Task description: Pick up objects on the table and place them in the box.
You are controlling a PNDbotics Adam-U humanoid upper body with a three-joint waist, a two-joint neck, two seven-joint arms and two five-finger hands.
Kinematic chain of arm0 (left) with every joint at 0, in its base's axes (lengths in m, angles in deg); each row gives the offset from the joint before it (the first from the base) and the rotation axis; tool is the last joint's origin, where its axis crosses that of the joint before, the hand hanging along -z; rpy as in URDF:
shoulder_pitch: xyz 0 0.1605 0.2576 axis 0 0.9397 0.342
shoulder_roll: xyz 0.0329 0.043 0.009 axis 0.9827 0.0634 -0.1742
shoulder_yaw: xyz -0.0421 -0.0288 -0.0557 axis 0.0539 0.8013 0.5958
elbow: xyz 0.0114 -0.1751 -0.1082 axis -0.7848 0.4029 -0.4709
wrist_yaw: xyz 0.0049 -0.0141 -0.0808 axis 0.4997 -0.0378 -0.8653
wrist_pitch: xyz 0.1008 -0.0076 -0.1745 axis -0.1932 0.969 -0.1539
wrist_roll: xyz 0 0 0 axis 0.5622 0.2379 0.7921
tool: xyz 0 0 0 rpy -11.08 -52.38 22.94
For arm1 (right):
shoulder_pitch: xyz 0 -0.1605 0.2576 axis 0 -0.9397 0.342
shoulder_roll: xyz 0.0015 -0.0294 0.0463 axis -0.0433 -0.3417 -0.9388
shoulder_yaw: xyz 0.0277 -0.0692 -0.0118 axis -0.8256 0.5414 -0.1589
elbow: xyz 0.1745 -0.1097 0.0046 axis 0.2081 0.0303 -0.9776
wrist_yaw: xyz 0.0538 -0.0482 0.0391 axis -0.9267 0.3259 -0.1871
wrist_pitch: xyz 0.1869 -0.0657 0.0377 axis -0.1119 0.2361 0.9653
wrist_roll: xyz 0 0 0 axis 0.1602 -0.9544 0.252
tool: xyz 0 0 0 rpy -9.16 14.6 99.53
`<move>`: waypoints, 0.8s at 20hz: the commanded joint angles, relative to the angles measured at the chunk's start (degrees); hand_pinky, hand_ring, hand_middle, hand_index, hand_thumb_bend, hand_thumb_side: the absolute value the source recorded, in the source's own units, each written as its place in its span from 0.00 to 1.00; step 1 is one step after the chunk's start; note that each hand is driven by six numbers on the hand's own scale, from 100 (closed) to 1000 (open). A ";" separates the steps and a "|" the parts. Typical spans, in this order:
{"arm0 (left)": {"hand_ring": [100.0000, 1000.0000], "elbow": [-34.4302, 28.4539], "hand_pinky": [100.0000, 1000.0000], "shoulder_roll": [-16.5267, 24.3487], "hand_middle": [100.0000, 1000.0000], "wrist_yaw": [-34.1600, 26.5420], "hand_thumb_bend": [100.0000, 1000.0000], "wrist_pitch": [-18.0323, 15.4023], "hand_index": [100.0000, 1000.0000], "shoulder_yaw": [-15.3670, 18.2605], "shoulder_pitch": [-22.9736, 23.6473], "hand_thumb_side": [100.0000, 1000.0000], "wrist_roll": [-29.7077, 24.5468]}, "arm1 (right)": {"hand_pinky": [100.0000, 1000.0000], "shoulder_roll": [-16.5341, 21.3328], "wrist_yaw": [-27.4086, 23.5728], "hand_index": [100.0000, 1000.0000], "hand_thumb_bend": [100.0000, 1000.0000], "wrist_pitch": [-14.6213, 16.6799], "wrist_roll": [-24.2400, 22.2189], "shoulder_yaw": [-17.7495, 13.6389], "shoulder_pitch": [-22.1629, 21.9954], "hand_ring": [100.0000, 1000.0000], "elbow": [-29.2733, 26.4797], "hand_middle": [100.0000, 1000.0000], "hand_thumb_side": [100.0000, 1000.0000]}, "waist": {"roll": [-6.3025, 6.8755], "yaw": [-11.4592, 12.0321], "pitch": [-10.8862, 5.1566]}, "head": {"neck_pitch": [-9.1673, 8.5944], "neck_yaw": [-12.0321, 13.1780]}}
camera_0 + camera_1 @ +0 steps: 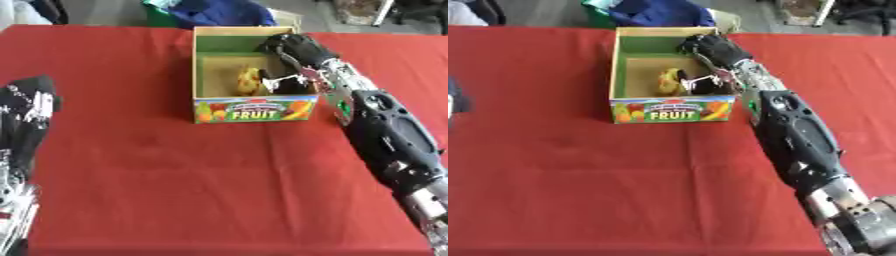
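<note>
Left hand (26,107): seen at the left edge in the left eye view, raised above the red cloth, well apart from the box; whether its fingers are straight or curled cannot be told, and nothing is seen held in it.
Tablecloth (175,175): a red cloth is spread over the whole table; no loose objects are seen on it in front of the box.
Box (254,110): an open cardboard box with green inner walls and a front panel printed "FRUIT" is set on the cloth, toward the far middle of the table.
Yellow object (250,81): a yellow, fruit-like piece is seen inside the box, on its floor, near the middle; its exact kind cannot be made out.
Right hand (710,50): reached over the right wall into the box, fingers curled downward just beside the yellow object; whether the object is gripped cannot be told.
</note>
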 commanded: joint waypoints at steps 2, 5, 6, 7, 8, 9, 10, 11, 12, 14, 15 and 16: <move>0.54 -0.94 0.58 0.70 0.50 -0.22 0.19 -0.11 0.63 0.16 -0.41 0.48 -0.14 | 0.79 2.79 -3.52 0.83 0.00 0.63 -1.15 -0.28 1.56 0.68 -5.13 0.67 0.24 | 0.14 -0.25 -1.02 | -0.61 0.08; 0.54 -0.91 0.58 0.81 0.50 -0.17 0.19 -0.14 0.63 0.22 -0.34 0.48 -0.08 | 0.79 5.32 -8.44 0.83 0.00 1.07 -1.85 0.44 1.17 0.67 -10.20 0.67 0.21 | 0.00 -0.65 -1.03 | -0.56 0.38; 0.54 -0.90 0.58 0.83 0.50 -0.16 0.19 -0.14 0.63 0.22 -0.33 0.48 -0.10 | 0.79 6.23 -10.14 0.82 0.00 1.05 -2.35 0.74 0.98 0.67 -11.79 0.67 0.21 | -0.05 -0.76 -1.04 | -0.55 0.44; 0.54 -0.88 0.58 0.88 0.50 -0.13 0.19 -0.15 0.63 0.21 -0.30 0.48 -0.11 | 0.79 7.35 -11.78 0.82 0.01 1.05 -2.93 1.08 0.75 0.67 -13.43 0.67 0.21 | -0.09 -0.88 -1.05 | -0.56 0.52; 0.54 -0.86 0.58 0.94 0.50 -0.11 0.19 -0.15 0.63 0.22 -0.27 0.48 -0.12 | 0.79 8.48 -13.28 0.83 0.01 0.98 -3.58 1.38 0.46 0.67 -15.01 0.67 0.21 | -0.15 -1.00 -1.05 | -0.55 0.60; 0.54 -0.85 0.58 1.00 0.50 -0.07 0.19 -0.15 0.63 0.24 -0.24 0.48 -0.10 | 0.79 9.70 -14.77 0.83 0.02 0.84 -4.14 1.58 0.07 0.67 -16.54 0.67 0.21 | -0.20 -1.09 -1.06 | -0.55 0.65; 0.54 -0.85 0.58 1.05 0.50 -0.05 0.19 -0.16 0.63 0.26 -0.23 0.48 -0.08 | 0.79 10.76 -16.08 0.83 0.03 0.53 -4.70 1.71 -0.32 0.68 -17.86 0.68 0.21 | -0.26 -1.16 -1.05 | -0.54 0.69; 0.54 -0.84 0.58 1.12 0.50 -0.02 0.19 -0.16 0.63 0.29 -0.20 0.48 -0.04 | 0.79 12.06 -17.29 0.83 0.03 0.19 -5.11 1.75 -0.92 0.68 -19.19 0.68 0.21 | -0.34 -1.23 -1.04 | -0.54 0.78; 0.54 -0.84 0.58 1.19 0.50 0.00 0.19 -0.17 0.63 0.32 -0.17 0.48 -0.02 | 0.79 13.21 -18.44 0.83 0.03 -0.15 -5.50 1.74 -1.54 0.68 -20.35 0.68 0.21 | -0.42 -1.27 -1.03 | -0.54 0.84; 0.54 -0.82 0.58 1.31 0.50 0.06 0.19 -0.18 0.63 0.35 -0.14 0.48 0.03 | 0.79 15.48 -20.61 0.83 0.03 -0.85 -6.21 1.63 -3.06 0.68 -22.41 0.68 0.21 | -0.63 -1.32 -0.98 | -0.54 0.87; 0.54 -0.82 0.58 1.37 0.50 0.09 0.19 -0.20 0.63 0.40 -0.14 0.48 0.08 | 0.79 16.76 -21.60 0.84 0.03 -1.12 -6.53 1.53 -4.13 0.68 -23.46 0.68 0.21 | -0.76 -1.34 -0.94 | -0.59 0.99; 0.54 -0.82 0.58 1.42 0.50 0.11 0.19 -0.21 0.63 0.42 -0.13 0.49 0.11 | 0.79 17.79 -22.53 0.84 0.03 -1.39 -6.86 1.45 -5.08 0.68 -24.48 0.69 0.22 | -0.85 -1.34 -0.91 | -0.62 1.09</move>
